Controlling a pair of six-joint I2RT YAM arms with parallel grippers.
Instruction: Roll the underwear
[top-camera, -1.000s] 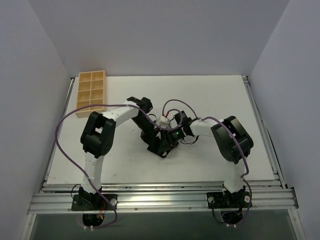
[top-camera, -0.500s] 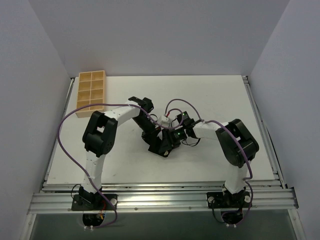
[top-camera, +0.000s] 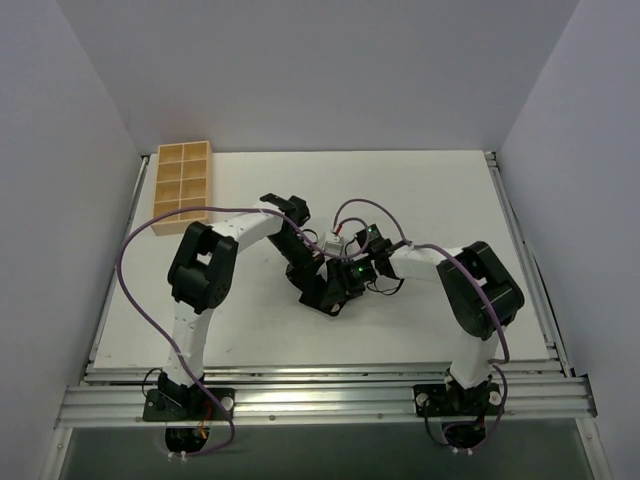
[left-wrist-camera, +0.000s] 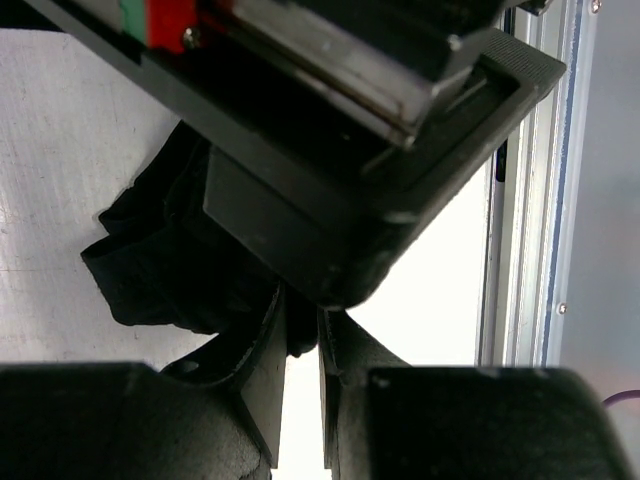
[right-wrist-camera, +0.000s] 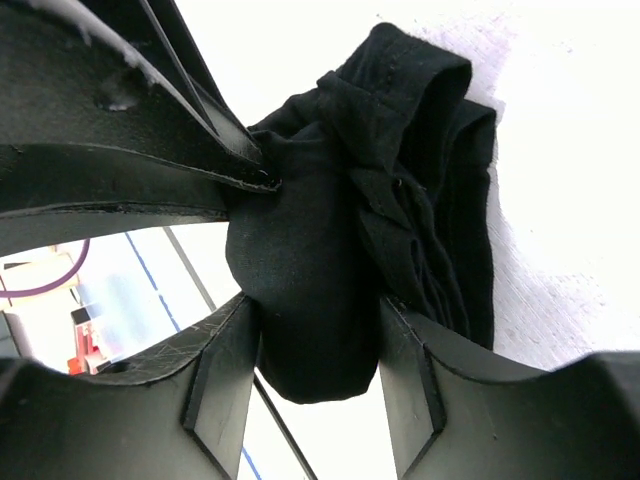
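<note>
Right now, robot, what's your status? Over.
Right claw clamped on the bundled black underwear. Left claw pinching its edge, crowding the right one. Wooden tray far off, nothing blocking.

A white counter (top-camera: 440, 190) carries a tan wooden compartment tray (top-camera: 181, 188) at its far left corner. Well right of the tray and nearer, black underwear (right-wrist-camera: 420, 180) lies crumpled on the counter.

You'll see the underwear (right-wrist-camera: 400, 190) as a crumpled black bundle, its folds bunched in layers. It sits near the middle of the table (top-camera: 450, 200), slightly toward the near edge, one rounded end squeezed between the right gripper's (right-wrist-camera: 318, 300) fingers.
</note>
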